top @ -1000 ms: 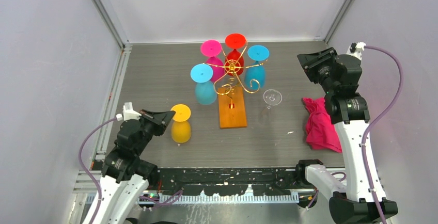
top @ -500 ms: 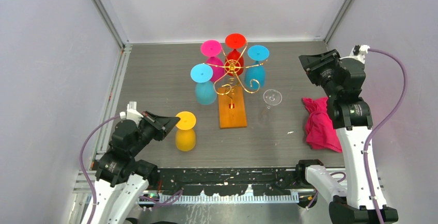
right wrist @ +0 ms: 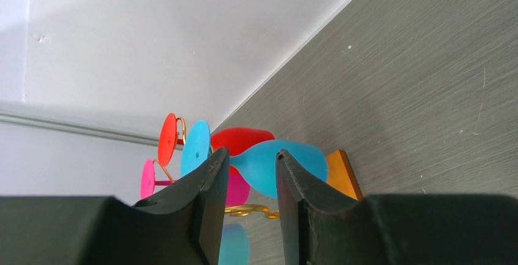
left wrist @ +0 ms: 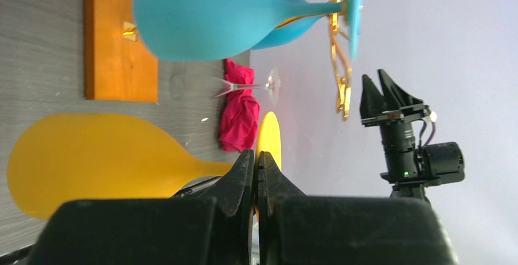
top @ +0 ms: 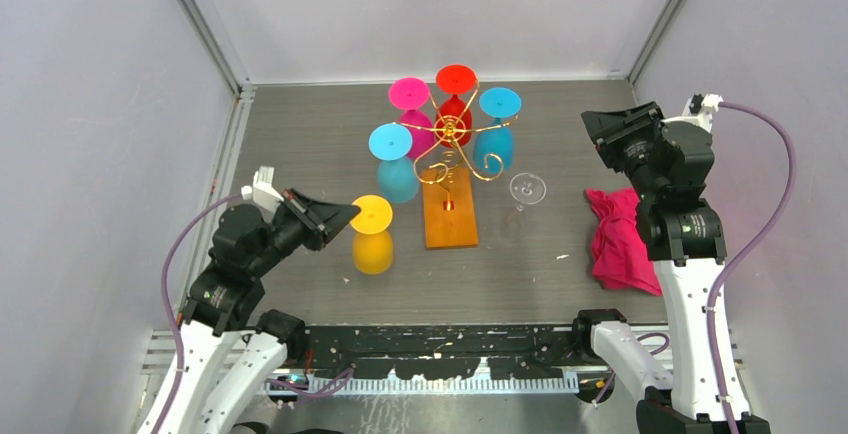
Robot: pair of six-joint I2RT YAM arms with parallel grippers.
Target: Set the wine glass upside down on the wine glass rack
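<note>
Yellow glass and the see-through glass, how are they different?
The yellow glass is solid-coloured; the see-through glass is clear. The left gripper pinches the yellow glass by the rim of its foot; the see-through glass stands alone on the table. The yellow glass looks bigger than the see-through glass. Both have their foot up, and neither hangs on the rack yet.

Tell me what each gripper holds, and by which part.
The left gripper pinches the yellow wine glass by the rim of its foot. The right gripper holds nothing.
</note>
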